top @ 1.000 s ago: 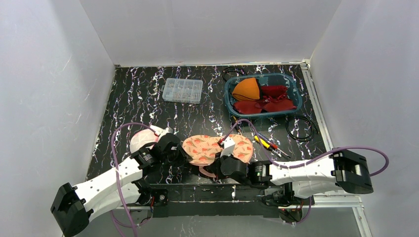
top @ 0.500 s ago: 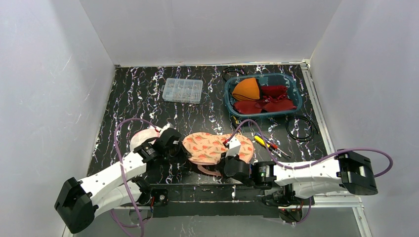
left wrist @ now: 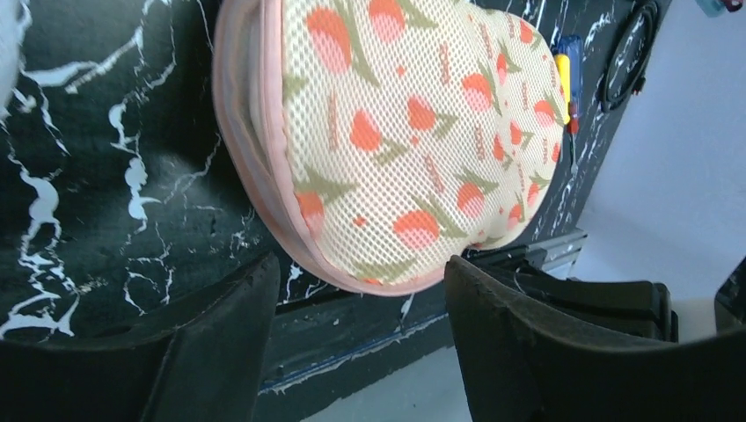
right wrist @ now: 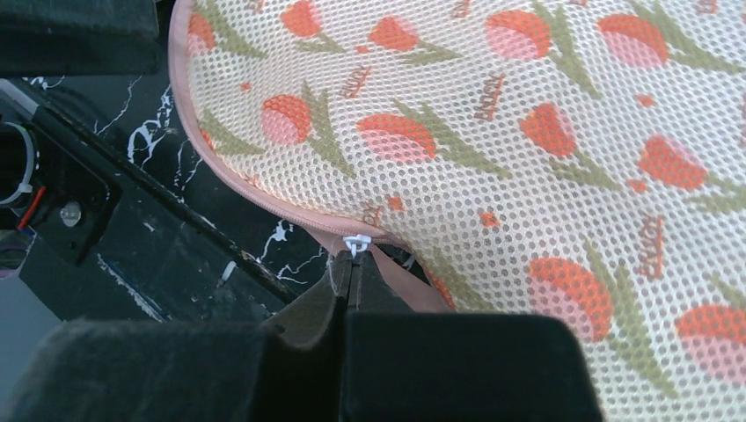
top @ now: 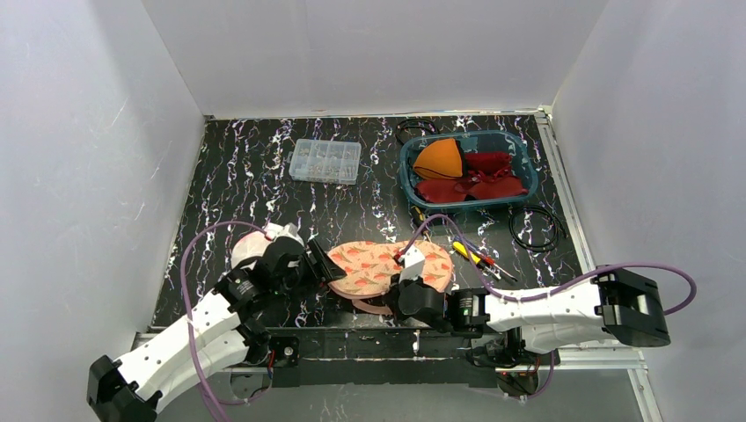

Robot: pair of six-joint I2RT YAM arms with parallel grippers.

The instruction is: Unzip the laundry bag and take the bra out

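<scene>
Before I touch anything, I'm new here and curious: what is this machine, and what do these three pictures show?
Two robot arms are bolted at the near edge of a table. One picture looks down from above; the other two come from cameras on each wrist. On it lie a tulip-print mesh laundry bag, a clear parts box, a teal bin of cloths, and screwdrivers. The left hand is open at the bag's end, holding nothing. The right hand is shut, pinching the bag's zipper pull.
</scene>
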